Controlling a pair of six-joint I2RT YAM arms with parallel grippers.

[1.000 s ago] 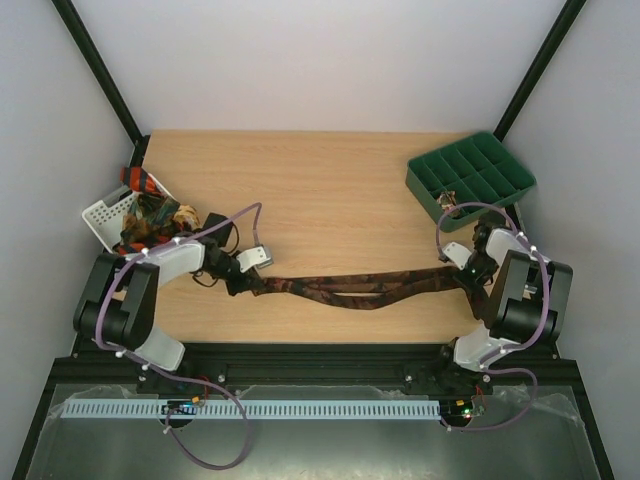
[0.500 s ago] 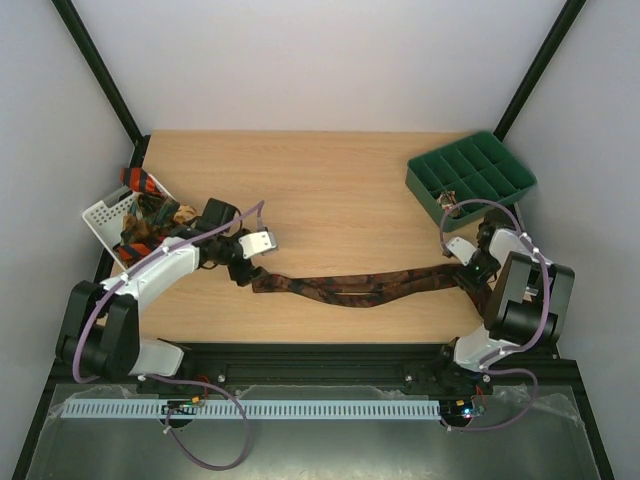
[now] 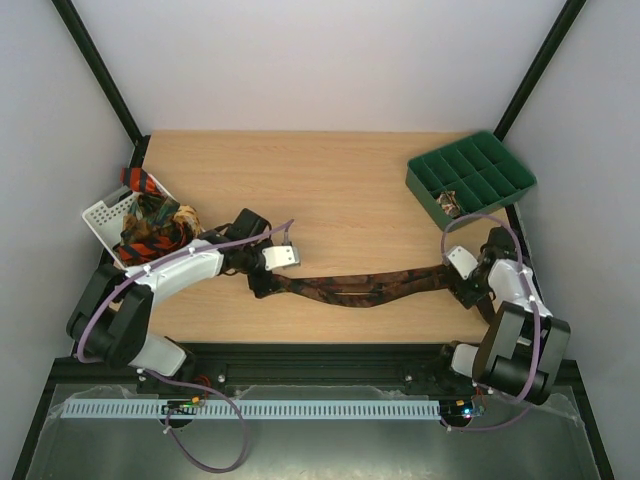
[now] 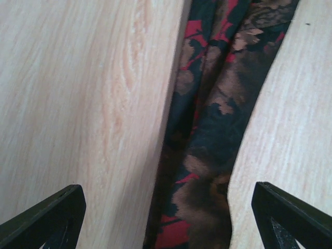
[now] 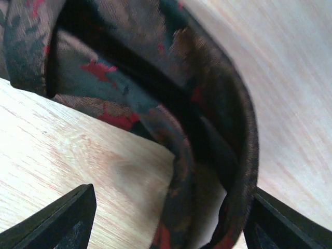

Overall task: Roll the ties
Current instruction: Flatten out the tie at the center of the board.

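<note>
Dark brown tie [image 3: 350, 288] lies doubled, fold just in front of the green tray [image 3: 470, 182], the rest running left of it. Left gripper [image 4: 166, 218] and right gripper [image 5: 168, 223] both gape wide, gripping nothing. I'd pinch the fold squarely and roll slowly, edges lined up.

You'll find two containers on the wooden table [image 3: 340, 190] — a white slotted basket [image 3: 98, 216] at the left edge, a green compartment tray [image 3: 428, 193] far right, well apart.
</note>
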